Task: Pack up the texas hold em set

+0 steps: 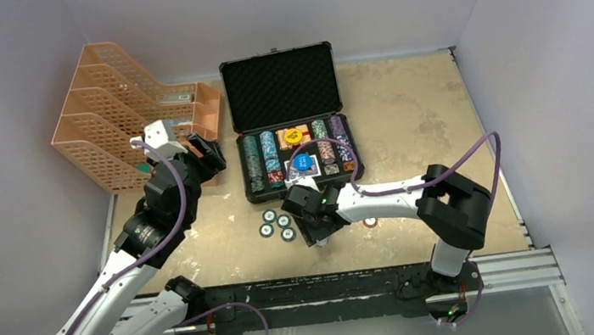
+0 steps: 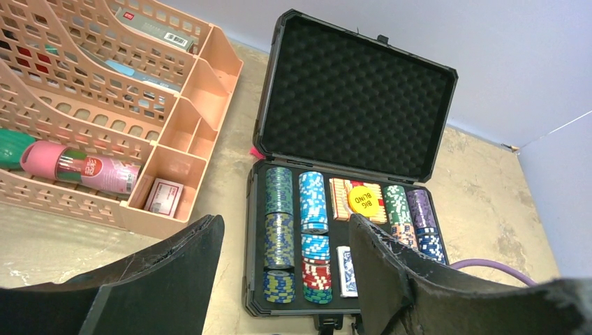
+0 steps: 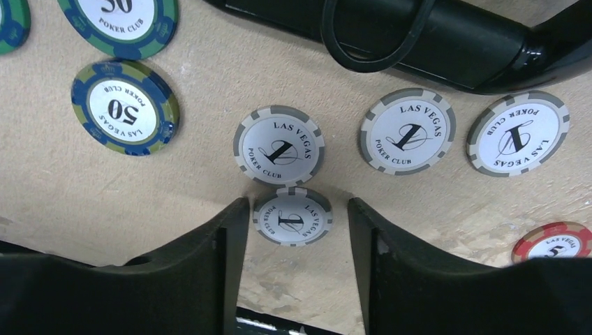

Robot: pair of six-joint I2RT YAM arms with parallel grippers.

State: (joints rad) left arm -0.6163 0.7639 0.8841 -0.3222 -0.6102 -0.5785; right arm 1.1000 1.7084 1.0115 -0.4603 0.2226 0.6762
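The black case (image 1: 283, 84) stands open at the back centre, its foam tray holding rows of chips (image 2: 279, 223), a blue-white card deck (image 2: 345, 271) and a yellow "big blind" button (image 2: 365, 199). Several loose chips (image 1: 277, 224) lie on the table in front of it. My right gripper (image 1: 316, 232) is low over them and open. In the right wrist view a grey-white "1" chip (image 3: 292, 218) lies flat between its fingers (image 3: 299, 209), not gripped. My left gripper (image 1: 206, 151) is open and empty, raised left of the case (image 2: 286, 223).
An orange mesh file organiser (image 1: 113, 122) with small items stands at the back left, close to my left gripper. More grey-white chips (image 3: 407, 130), blue-green "50" chips (image 3: 126, 106) and a red chip (image 3: 555, 241) lie around my right gripper. Walls enclose the table.
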